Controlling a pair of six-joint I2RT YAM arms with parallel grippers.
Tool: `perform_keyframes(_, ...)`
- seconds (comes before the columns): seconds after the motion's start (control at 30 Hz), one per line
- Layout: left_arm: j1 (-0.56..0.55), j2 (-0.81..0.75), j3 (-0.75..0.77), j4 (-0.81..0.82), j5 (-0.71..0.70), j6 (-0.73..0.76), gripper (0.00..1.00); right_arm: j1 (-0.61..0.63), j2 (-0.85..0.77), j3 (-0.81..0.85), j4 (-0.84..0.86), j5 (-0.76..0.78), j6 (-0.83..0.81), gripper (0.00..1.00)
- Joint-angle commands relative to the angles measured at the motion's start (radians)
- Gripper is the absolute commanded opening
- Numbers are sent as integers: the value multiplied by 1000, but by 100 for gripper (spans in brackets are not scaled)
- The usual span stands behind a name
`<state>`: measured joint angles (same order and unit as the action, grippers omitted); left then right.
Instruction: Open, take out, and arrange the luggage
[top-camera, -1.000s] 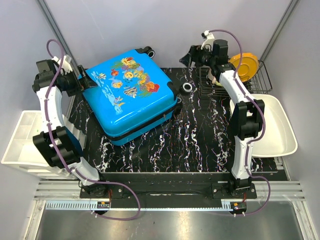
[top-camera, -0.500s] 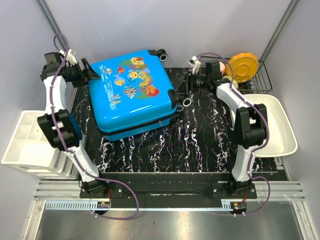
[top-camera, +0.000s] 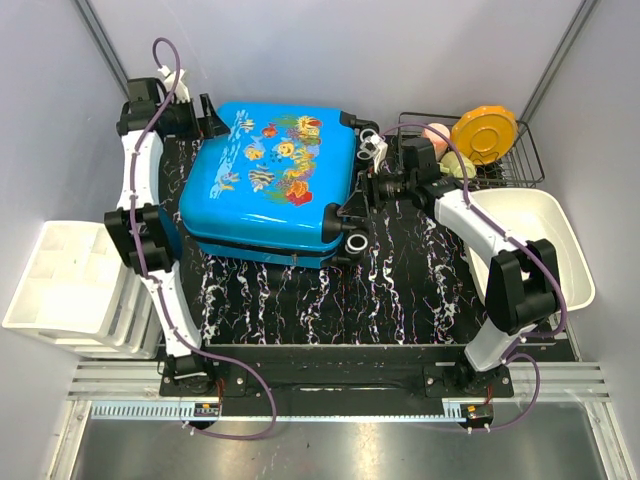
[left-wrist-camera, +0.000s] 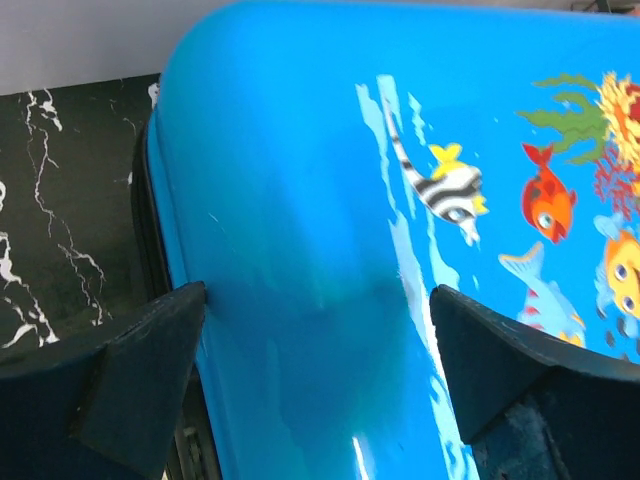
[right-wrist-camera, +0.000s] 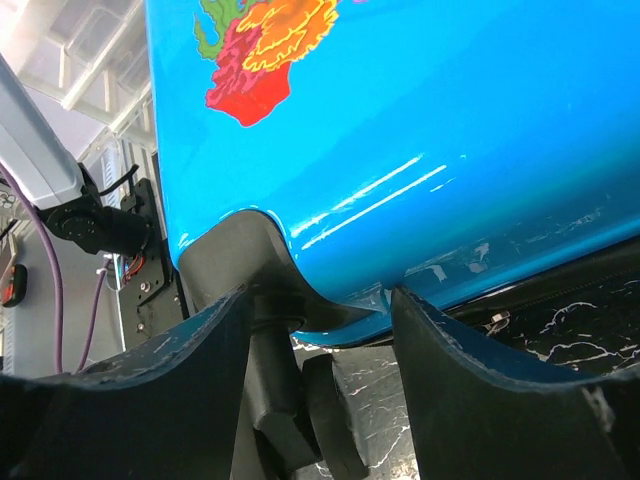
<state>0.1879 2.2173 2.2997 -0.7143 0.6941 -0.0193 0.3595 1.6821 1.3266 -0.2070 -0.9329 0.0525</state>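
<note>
Top external: luggage (top-camera: 275, 185) lies flat on tabletop (top-camera: 400, 290), shut, fish side up, wheels toward right arm. Left claw (top-camera: 208, 118) at luggage's far-left corner. Left wrist view: fingers (left-wrist-camera: 130, 370) spread, straddling blue shell; contact unclear. Right claw (top-camera: 352, 200) at luggage's wheel end. Right wrist view: claw spread, black wheel (right-wrist-camera: 300, 410) and its mount low between fingers, not pinched. Wire basket (top-camera: 533, 162) with yellow disc (top-camera: 483, 132) right of luggage. White bin (top-camera: 60, 290) left of luggage.
</note>
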Motion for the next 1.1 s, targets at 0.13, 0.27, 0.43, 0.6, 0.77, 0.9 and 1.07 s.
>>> perform_keyframes(0.13,31,-503,-328,-218,-10,134,99,59,-1,5,124,5,17,65)
perform_keyframes(0.27,82,-750,-708,-298,4,147,98,75,10,19,138,-3,18,65)
perform_keyframes(0.43,90,-981,-956,-324,27,133,98,102,25,34,141,-24,17,65)
perform_keyframes(0.6,90,-980,-1072,-239,44,58,98,137,33,36,147,-37,6,65)
perform_keyframes(0.77,90,-811,-970,-91,56,22,97,199,11,20,147,-43,-48,66)
perform_keyframes(0.9,90,-682,-837,-67,54,-10,96,257,-15,-4,155,-38,-106,67)
perform_keyframes(1.07,90,-613,-738,-71,27,13,96,250,-93,-69,187,69,-81,69)
